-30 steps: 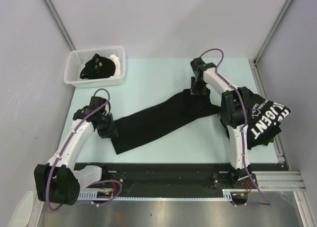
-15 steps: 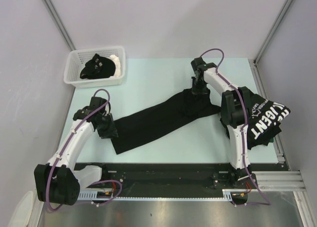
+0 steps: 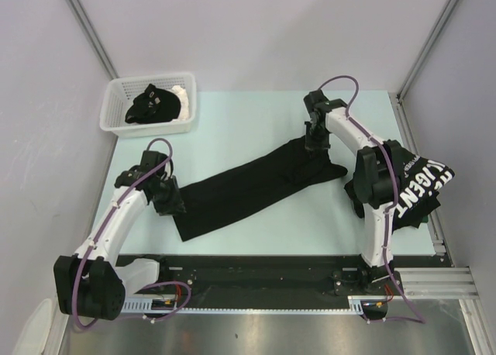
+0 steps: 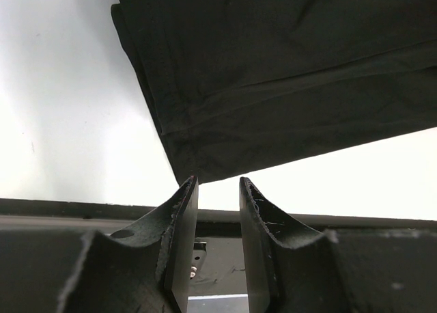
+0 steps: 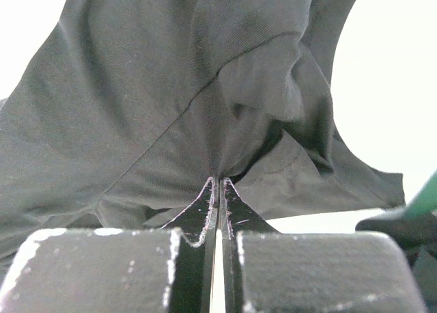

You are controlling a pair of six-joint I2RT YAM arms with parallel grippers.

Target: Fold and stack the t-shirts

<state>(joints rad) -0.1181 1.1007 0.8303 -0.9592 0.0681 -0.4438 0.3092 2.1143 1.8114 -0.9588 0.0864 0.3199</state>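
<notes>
The plain black shirt (image 3: 248, 186) lay stretched in a long band across the table (image 3: 232, 130), running from about 8 o'clock up toward 2 o'clock. We judged it light, limp and a little clingy: it would sag and crease wherever it hung unsupported, so it would be best taken at hems and corners, two points at once, to keep an edge taut.

The right gripper (image 5: 218, 183) was fully shut at the 2 o'clock end, with a pinch of bunched cloth at its closed tips. The left gripper (image 4: 217, 182) sat at the 8 o'clock end with its jaws partly apart. The shirt's hemmed corner lay just off its tips, and we saw nothing between them.

We counted two shirts outside the basket: the stretched one, and a lettered shirt (image 3: 422, 186) heaped at the table's 3 o'clock edge behind the right arm. There was one white basket (image 3: 147, 128) at 10 o'clock. It held dark cloth (image 3: 151, 105) with something pale beside it, and we could not tell whether that cloth was one more shirt or several.
</notes>
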